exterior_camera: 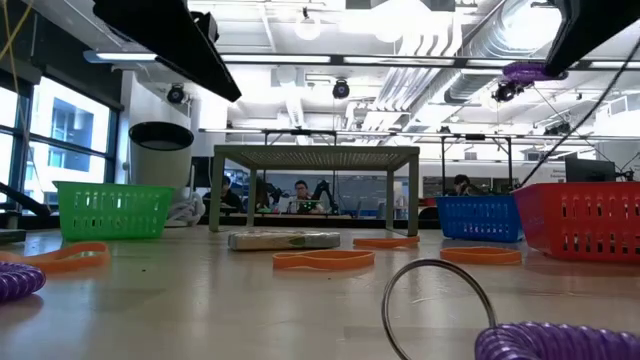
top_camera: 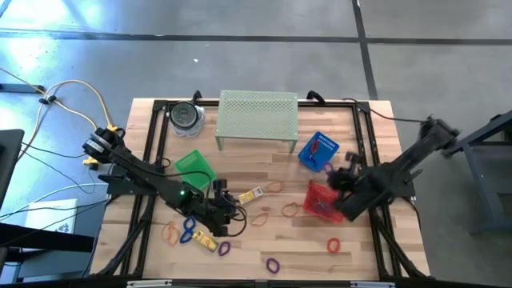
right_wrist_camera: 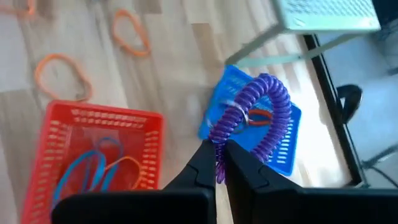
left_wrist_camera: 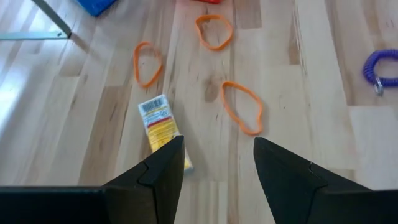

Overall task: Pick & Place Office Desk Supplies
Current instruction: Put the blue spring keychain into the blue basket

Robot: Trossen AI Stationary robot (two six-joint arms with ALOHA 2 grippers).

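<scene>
My right gripper is shut on a purple coiled band with a metal ring, held high over the blue basket, beside the red basket. In the low view that coil shows well above the table. My left gripper stands open above the wood near the front left. A yellow oblong piece lies flat, partly under one finger. An orange band lies flat just ahead of the gap. Two more orange bands lie farther off. My right gripper pinches one end of the purple coil between its two fingertips. The fingers slant downward. The rest of the coil arcs out beyond the fingertips, lifted clear of the table and the baskets.
A pale green perforated stand and a dark-lidded jar stand at the back, a green basket to the left. Loose purple, blue, red and orange bands and a yellow piece lie near the front edge.
</scene>
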